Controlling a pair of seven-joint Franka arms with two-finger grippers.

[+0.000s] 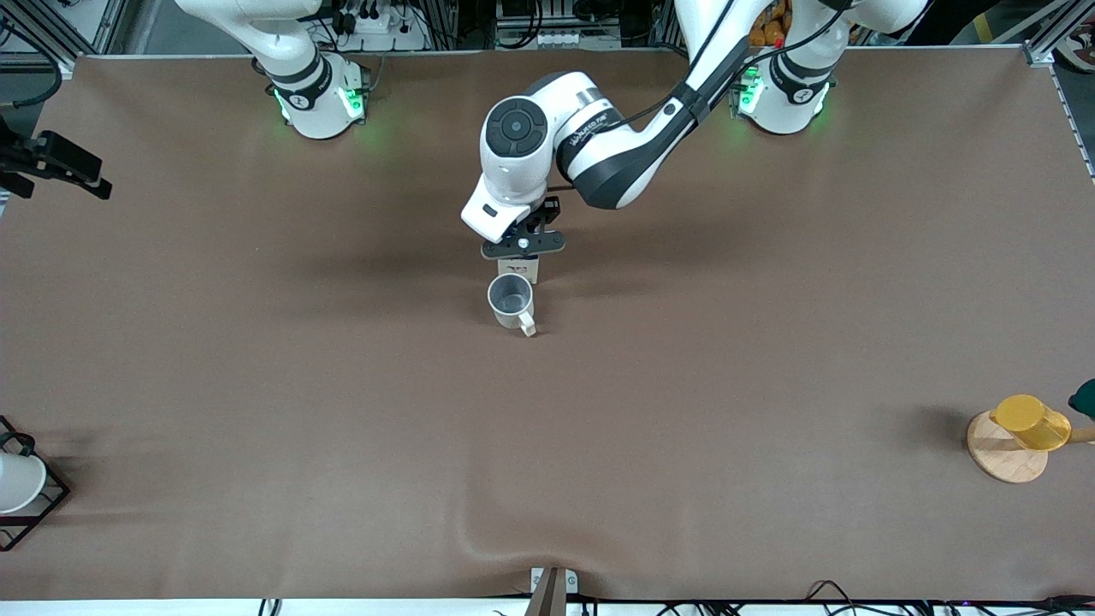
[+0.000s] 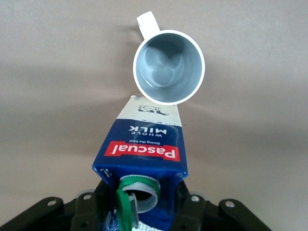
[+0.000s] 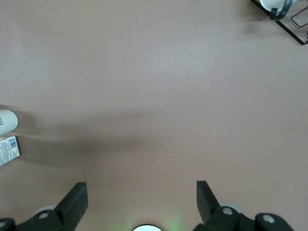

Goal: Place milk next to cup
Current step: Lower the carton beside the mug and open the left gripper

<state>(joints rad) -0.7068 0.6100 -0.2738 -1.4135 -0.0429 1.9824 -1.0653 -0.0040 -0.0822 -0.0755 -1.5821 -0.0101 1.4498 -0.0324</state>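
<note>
The milk (image 2: 144,149), a dark blue carton with a red label band and its green cap flipped open, stands upright in my left gripper (image 2: 142,192), whose fingers press on both sides of its top. In the front view only a white side of the milk (image 1: 524,270) shows under the left gripper (image 1: 522,255). The cup (image 1: 511,301), an off-white mug with a grey inside, stands close beside the milk, nearer to the front camera; it also shows in the left wrist view (image 2: 168,66). I cannot tell whether the carton touches the table. My right gripper (image 3: 142,190) is open and empty over bare table.
A yellow plastic cup (image 1: 1031,422) hangs on a wooden stand with a round base near the left arm's end. A white cup in a black wire frame (image 1: 17,483) stands at the right arm's end. My right gripper (image 1: 56,162) juts in there too.
</note>
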